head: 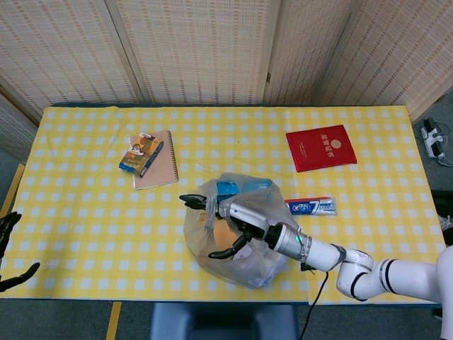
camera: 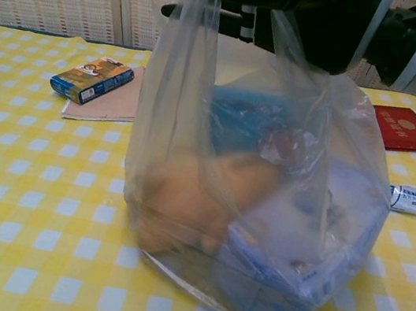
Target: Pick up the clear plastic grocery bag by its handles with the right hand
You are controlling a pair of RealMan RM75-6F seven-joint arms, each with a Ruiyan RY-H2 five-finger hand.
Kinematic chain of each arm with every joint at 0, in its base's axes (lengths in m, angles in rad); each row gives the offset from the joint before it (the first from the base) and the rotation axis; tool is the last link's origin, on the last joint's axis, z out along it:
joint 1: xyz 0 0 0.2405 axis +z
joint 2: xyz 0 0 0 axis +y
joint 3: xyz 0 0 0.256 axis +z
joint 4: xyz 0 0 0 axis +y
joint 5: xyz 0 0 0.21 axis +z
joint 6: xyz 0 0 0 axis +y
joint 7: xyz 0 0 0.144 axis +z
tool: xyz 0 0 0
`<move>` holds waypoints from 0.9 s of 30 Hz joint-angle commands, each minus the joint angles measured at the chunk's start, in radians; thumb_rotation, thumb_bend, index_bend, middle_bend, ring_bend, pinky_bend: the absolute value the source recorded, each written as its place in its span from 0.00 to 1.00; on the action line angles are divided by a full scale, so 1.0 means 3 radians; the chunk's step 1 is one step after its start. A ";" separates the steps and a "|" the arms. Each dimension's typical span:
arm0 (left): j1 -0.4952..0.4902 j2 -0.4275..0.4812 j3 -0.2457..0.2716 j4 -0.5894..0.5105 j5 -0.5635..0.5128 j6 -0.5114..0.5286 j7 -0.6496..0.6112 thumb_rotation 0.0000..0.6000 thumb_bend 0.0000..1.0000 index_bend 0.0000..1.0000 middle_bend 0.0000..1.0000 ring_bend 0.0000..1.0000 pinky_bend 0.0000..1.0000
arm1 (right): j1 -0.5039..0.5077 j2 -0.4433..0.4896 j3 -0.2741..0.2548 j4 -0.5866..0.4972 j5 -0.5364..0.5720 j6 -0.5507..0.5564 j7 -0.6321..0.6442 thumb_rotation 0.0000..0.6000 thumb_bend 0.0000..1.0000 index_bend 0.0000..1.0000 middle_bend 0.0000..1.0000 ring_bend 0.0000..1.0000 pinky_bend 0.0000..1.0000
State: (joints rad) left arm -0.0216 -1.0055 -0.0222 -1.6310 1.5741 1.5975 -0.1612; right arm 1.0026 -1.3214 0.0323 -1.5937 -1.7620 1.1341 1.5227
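The clear plastic grocery bag (head: 241, 255) stands on the yellow checked table (head: 85, 212) near its front edge, full of an orange item, a blue pack and a box. My right hand (head: 230, 219) reaches leftward over the bag's mouth with its fingers stretched out and apart. In the chest view the bag (camera: 254, 211) has its handles pulled up, and both loops hang over my right hand (camera: 297, 3), whose fingers are not curled round them. The bag's bottom rests on the table. My left hand (head: 8, 251) hangs off the table's front left corner, fingers apart and holding nothing.
A red booklet (head: 320, 147) lies at the back right. A toothpaste box (head: 311, 206) sits just right of the bag. A tan notebook (head: 159, 166) with a small blue box (head: 141, 154) on it lies to the back left.
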 commanded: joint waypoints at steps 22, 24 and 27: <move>0.0037 0.0019 -0.0021 0.0026 -0.0013 0.0064 -0.0082 1.00 0.23 0.00 0.11 0.12 0.10 | 0.0176 -0.0383 0.0217 0.0349 0.0034 0.0322 0.0384 1.00 0.26 0.00 0.00 0.13 0.00; 0.0039 0.0022 -0.0020 0.0026 -0.0014 0.0063 -0.0085 1.00 0.23 0.00 0.12 0.12 0.10 | 0.0153 -0.0401 0.0237 0.0346 0.0057 0.0383 0.0363 1.00 0.26 0.00 0.00 0.13 0.00; 0.0037 0.0022 -0.0018 0.0024 -0.0016 0.0051 -0.0084 1.00 0.23 0.00 0.11 0.12 0.10 | 0.0111 -0.0433 0.0293 0.0301 0.0156 0.0445 0.0342 1.00 0.26 0.00 0.02 0.16 0.00</move>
State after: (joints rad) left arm -0.0104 -0.9988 -0.0277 -1.6236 1.5693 1.6134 -0.1866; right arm 1.0428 -1.4457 0.1117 -1.4968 -1.7281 1.2607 1.6279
